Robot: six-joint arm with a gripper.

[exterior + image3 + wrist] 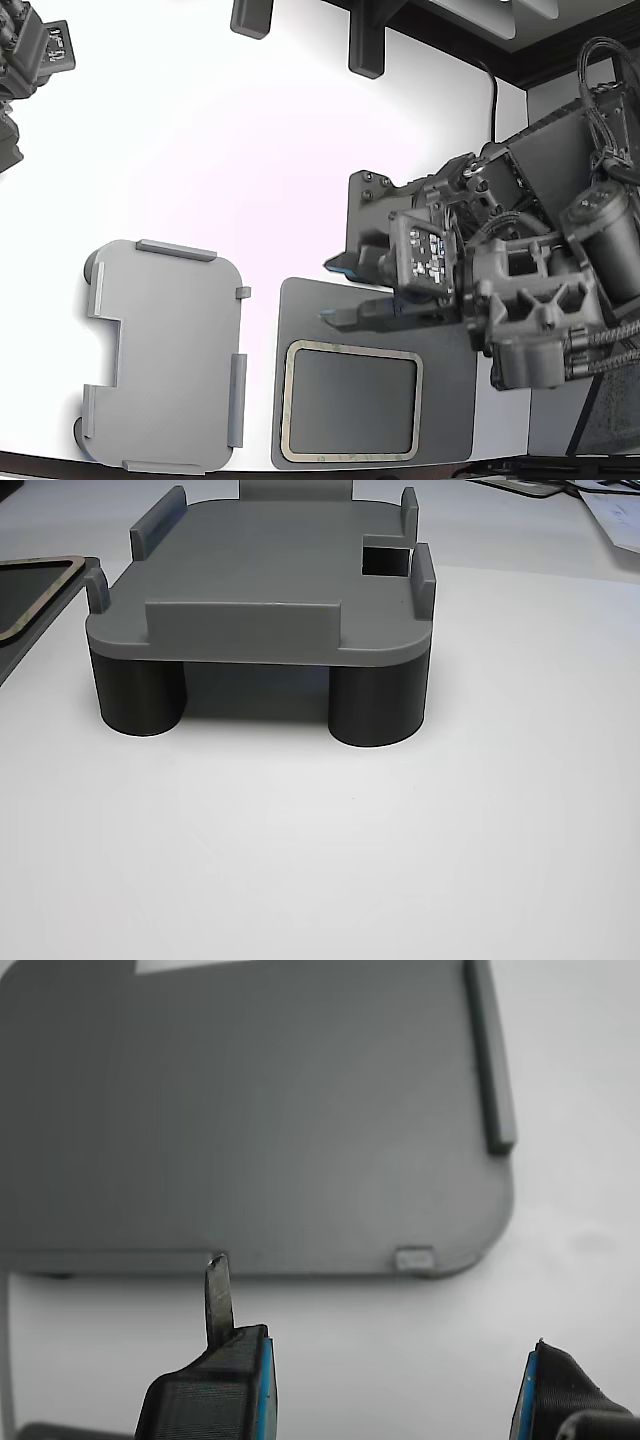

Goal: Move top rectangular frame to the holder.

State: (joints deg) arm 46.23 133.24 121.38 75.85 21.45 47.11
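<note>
The top rectangular frame [285,405], a thin cream outline with a hollow centre, lies flat on a dark grey mat [450,400] near the exterior view's bottom edge. Its corner also shows in the other view [45,602]. The holder [170,340], a light grey tray with raised edge tabs and a side notch, stands to the exterior view's left, raised on dark round legs [375,705]. My gripper [337,292] hangs open and holds nothing. It is over the mat's far corner, just beyond the frame. In the wrist view the gripper [378,1305] looks across white table at the holder [250,1110].
A second dark arm [30,60] sits at the exterior view's top left. Dark fixtures [365,40] and a black cable [492,100] lie along the table's far side. The table's front edge runs just below the holder and the mat.
</note>
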